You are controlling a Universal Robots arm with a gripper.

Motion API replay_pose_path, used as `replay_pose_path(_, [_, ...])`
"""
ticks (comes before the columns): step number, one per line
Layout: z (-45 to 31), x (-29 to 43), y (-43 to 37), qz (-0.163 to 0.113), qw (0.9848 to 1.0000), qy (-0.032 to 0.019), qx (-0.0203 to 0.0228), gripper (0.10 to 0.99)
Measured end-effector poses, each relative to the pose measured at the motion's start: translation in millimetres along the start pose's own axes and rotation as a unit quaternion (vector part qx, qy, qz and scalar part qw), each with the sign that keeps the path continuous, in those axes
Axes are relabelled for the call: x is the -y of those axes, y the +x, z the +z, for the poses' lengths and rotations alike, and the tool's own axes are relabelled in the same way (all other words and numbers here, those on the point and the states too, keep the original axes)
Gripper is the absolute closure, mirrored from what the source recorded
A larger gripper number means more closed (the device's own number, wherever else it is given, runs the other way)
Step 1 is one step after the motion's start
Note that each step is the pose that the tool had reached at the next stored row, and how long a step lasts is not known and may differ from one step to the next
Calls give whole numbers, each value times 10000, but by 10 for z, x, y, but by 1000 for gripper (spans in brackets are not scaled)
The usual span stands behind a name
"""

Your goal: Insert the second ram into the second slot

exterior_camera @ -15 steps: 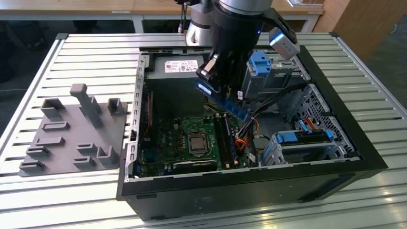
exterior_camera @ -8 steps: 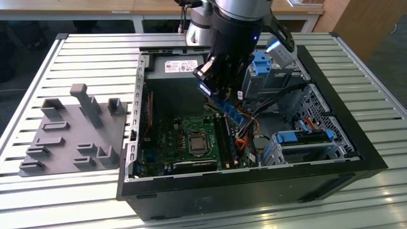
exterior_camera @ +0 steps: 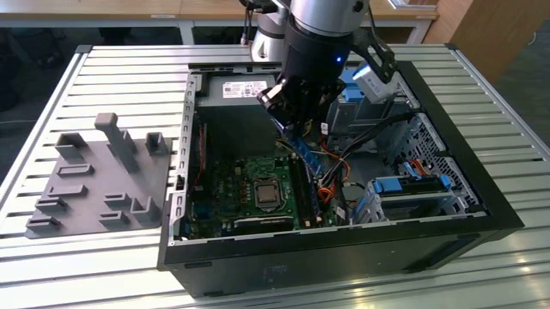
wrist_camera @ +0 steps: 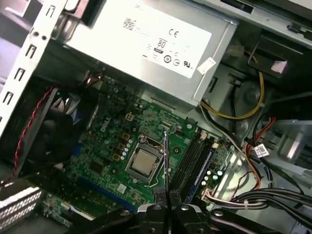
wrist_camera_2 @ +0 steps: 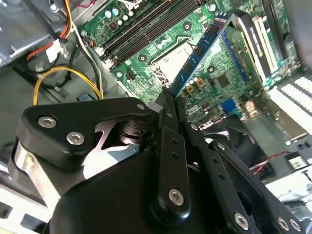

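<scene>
Closest to us, our black claw (wrist_camera_2: 168,100) is clenched on one end of the second ram (wrist_camera_2: 201,48), fingers (wrist_camera_2: 165,141) nearly together. We see the blue stick hanging over the green motherboard (wrist_camera_2: 229,83) inside the open computer case (exterior_camera: 481,206) on the slatted worktop (exterior_camera: 112,77).

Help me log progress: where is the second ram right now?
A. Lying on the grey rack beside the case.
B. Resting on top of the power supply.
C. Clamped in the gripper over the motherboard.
C: in the second wrist view the gripper pinches one end of the second ram, which reaches out over the green motherboard.
</scene>
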State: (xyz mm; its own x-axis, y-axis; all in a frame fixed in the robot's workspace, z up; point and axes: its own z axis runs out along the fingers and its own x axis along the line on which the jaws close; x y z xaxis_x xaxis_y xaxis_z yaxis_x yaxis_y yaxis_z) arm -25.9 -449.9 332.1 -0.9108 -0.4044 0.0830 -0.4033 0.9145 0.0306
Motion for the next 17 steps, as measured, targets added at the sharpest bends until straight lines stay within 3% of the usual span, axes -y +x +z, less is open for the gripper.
replay_pose_path(4, [31, 1, -3, 359, 9994, -28, 10, 949])
replay_pose_path(9, [67, 2, -6, 799, 9968, -59, 22, 949])
replay_pose_path(13, [93, 3, -8, 1144, 9934, -81, 30, 949])
replay_pose_path(17, [115, 3, -10, 1468, 9891, -96, 37, 949])
